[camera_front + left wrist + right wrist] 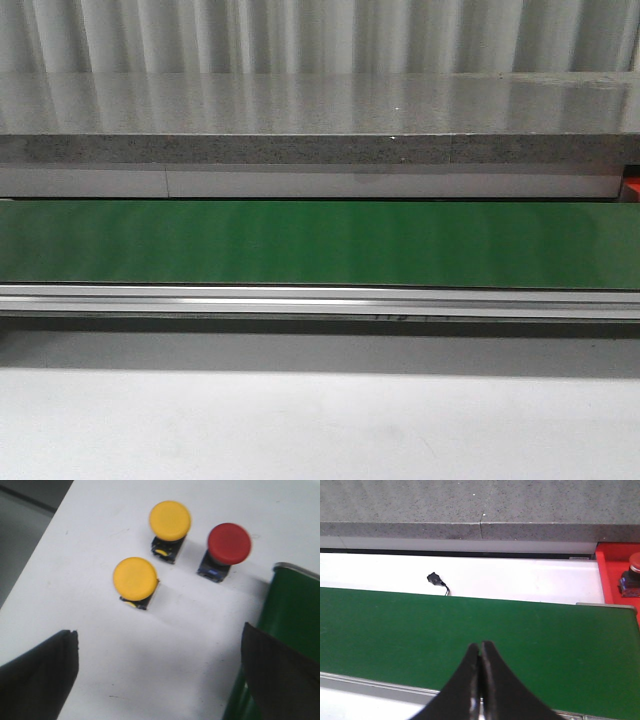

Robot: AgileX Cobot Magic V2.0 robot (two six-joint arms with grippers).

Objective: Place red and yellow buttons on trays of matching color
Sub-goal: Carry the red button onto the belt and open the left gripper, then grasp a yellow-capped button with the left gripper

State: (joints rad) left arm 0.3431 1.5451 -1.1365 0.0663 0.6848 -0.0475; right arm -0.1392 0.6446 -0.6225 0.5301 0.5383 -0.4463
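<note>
In the left wrist view two yellow buttons (135,578) (170,520) and one red button (229,543) stand on the white table, each on a dark base. My left gripper (160,645) hangs open over bare table short of them, nothing between its fingers. My right gripper (480,647) is shut with nothing in it, above the green belt (470,630). A red tray (615,580) shows at the edge of the right wrist view, with another red button (631,575) on it. No yellow tray is in view. Neither gripper shows in the front view.
The green conveyor belt (320,243) runs across the front view behind an aluminium rail (320,300), with a grey stone ledge (320,120) beyond. A small black connector (436,579) lies on the white strip behind the belt. The belt's end (292,610) lies beside the left gripper.
</note>
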